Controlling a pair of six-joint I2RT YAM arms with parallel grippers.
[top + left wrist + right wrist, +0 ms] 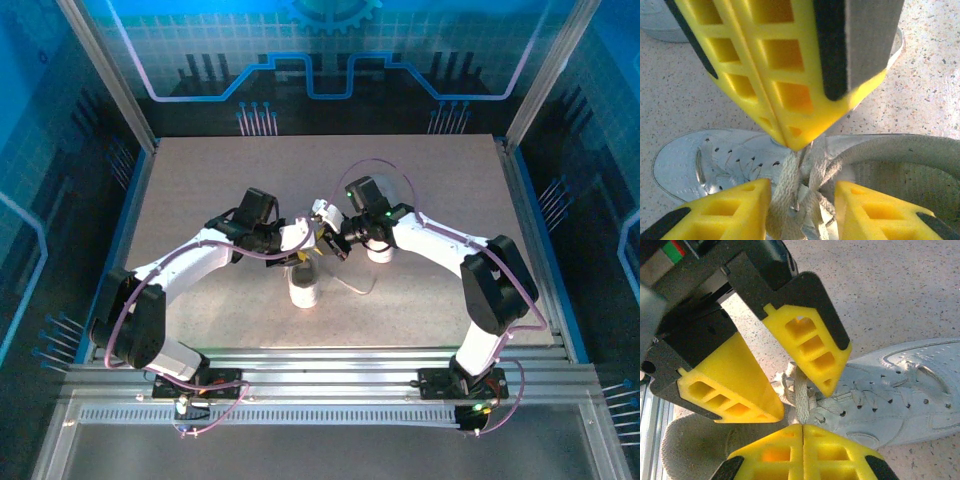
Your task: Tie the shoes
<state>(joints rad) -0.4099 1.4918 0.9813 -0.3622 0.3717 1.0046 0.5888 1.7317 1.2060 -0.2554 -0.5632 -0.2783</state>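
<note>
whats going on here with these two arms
Both arms meet over one white sneaker mid-table, working its laces. The right end effector is shut on the laces, while the left end effector sits open around the bundle. No finished bow shows yet. The second sneaker sits beside it.

Smooth perforated leather-look shoe (715, 160), woven cloth laces (785, 195), speckled matt table (930, 75)

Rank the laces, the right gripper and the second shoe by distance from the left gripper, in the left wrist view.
1. laces, between the left gripper's fingers.
2. right gripper, just above.
3. second shoe, top-left corner.
</note>
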